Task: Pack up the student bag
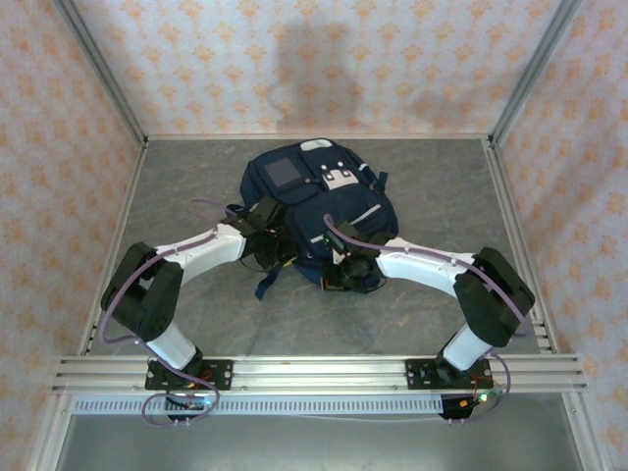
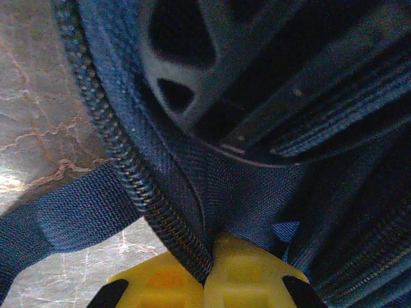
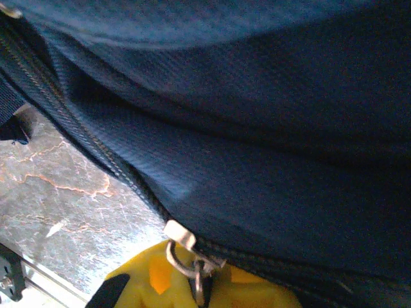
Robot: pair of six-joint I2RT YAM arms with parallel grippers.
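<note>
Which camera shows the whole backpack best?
The top view: the whole navy backpack lies on the table. The left wrist view shows its zipper teeth and a strap up close; the right wrist, fabric and a metal zipper pull.

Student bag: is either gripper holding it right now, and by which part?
Both. The left gripper pinches the student bag by its zipper track; the right gripper looks shut on the zipper pull, though the contact is partly hidden.

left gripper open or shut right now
Shut. The left gripper has its yellow fingers pressed together in the left wrist view, pinching the zipper edge of the bag between them.
</note>
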